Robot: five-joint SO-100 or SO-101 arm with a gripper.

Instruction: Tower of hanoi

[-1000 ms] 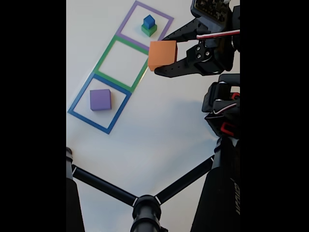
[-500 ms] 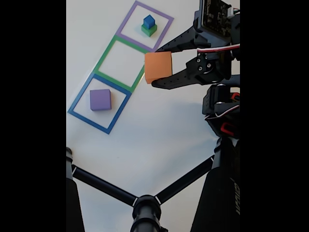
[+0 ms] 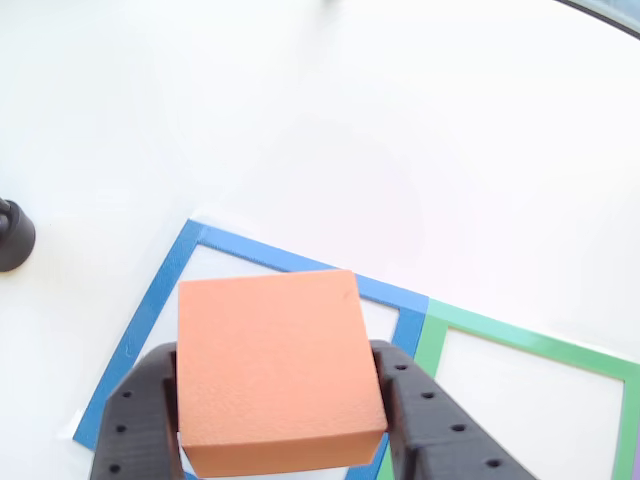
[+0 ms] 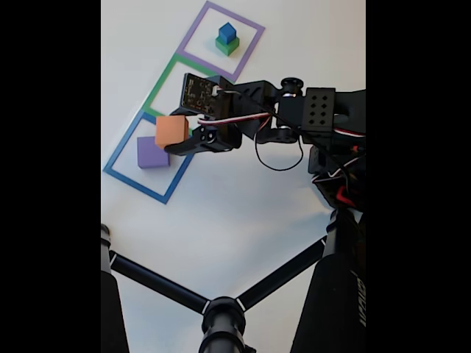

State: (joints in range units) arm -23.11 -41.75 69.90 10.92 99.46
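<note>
The orange block (image 4: 171, 131) is held in the tool (image 4: 174, 132), just beside the purple block (image 4: 152, 152); it should be centred squarely above before being lowered.

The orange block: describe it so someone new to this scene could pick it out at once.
On the white table lies a row of three square outlines; go to the blue outline at its lower end in the fixed view. Just above the purple block inside it, the orange block is clamped in the gripper, the one block off the table.
</note>
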